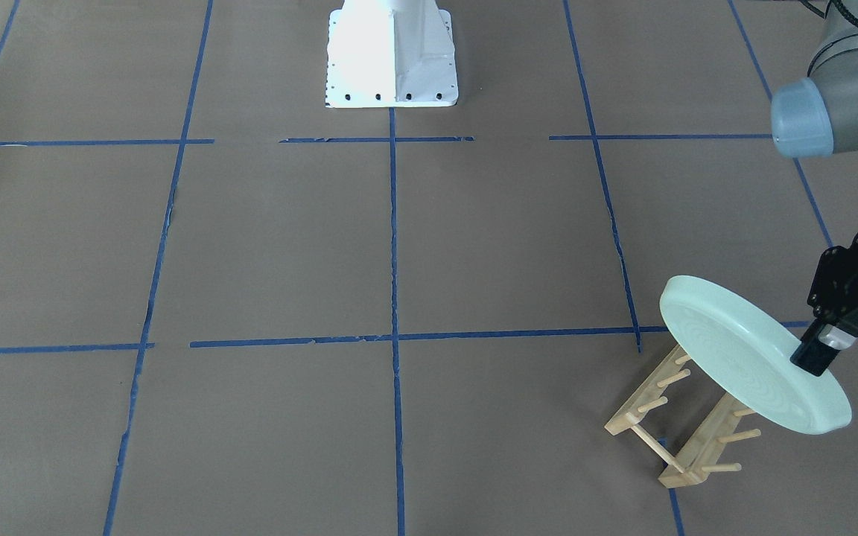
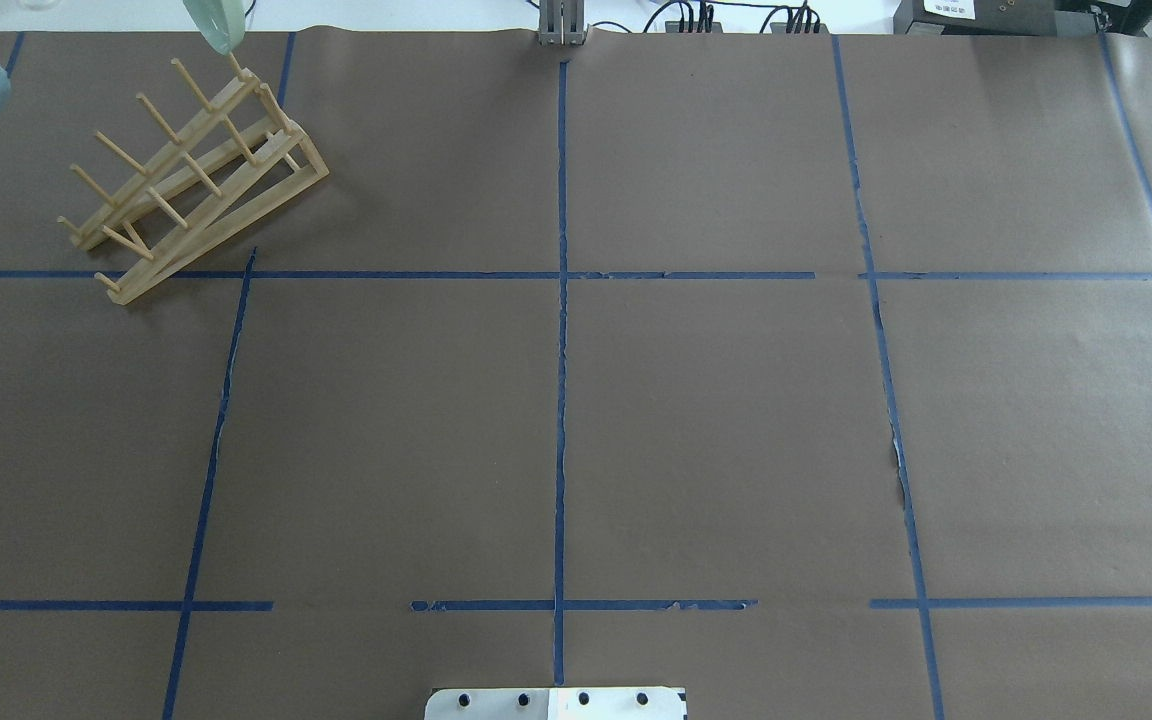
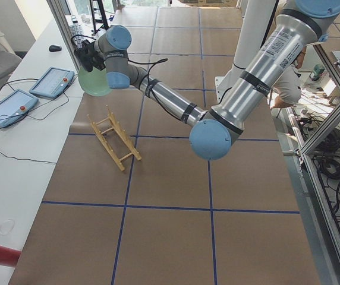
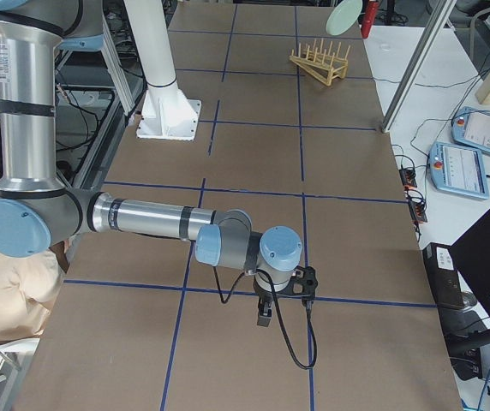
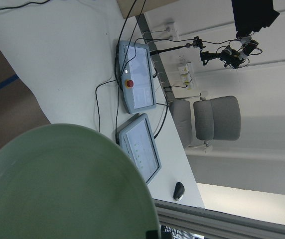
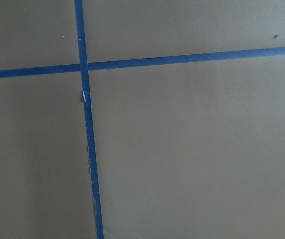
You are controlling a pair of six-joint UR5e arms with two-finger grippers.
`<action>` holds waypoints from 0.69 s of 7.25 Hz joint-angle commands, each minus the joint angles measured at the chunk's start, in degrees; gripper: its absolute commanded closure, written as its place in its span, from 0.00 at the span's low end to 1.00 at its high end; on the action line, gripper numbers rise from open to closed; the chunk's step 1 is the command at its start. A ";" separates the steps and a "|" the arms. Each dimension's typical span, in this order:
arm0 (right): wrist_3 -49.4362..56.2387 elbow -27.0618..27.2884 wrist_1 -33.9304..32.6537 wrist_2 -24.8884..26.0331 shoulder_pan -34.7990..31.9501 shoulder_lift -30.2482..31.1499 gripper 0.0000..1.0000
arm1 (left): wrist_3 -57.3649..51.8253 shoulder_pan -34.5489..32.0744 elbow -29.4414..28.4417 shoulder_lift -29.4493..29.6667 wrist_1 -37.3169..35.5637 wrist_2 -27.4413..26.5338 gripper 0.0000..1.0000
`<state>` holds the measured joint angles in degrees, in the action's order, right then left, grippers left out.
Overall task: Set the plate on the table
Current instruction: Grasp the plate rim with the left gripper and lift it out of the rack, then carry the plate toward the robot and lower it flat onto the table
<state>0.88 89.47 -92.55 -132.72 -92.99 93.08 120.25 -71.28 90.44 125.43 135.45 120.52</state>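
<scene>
- While the left tool (image 1: 815,359) pinches its rim, the plate (image 1: 734,350) hangs tilted above the rack (image 1: 699,447), off the tabletop (image 1: 287,246).
- Right tool (image 4: 263,316): spread or pressed together, cannot tell.

Plate (image 1: 749,357) up in the air now, tilted, hanging over the rack (image 1: 699,444) and clear of its pegs. Left gripper (image 1: 815,357) clamps the plate's rim on the side away from the table's middle. Rack sits on the table (image 1: 503,246) in the robot's far-left corner, its near end at a tape line. Base (image 1: 392,56) stands mid-table at the robot's edge. Over at the opposite end, right gripper (image 4: 265,315) hangs low above the table, a tape crossing (image 6: 84,67) beneath it, well apart from rack and plate. Beyond the table's far edge lies a desk (image 3: 33,148), with two pendants (image 3: 52,82) side by side on it, behind the rack.
</scene>
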 commanded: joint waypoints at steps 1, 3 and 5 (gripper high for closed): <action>0.00 0.00 0.00 0.00 0.00 0.00 0.00 | -11.11 8.82 4.73 4.89 -24.40 -0.54 1.00; 0.00 0.00 0.00 0.00 0.00 0.00 0.00 | -20.90 20.68 4.40 9.99 -43.88 -5.36 1.00; 0.00 0.00 0.00 0.00 0.00 0.00 0.00 | -27.93 32.55 0.39 12.10 -56.45 -10.63 1.00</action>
<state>0.88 89.47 -92.55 -132.71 -92.98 93.08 97.35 -46.51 93.76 135.62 87.87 113.19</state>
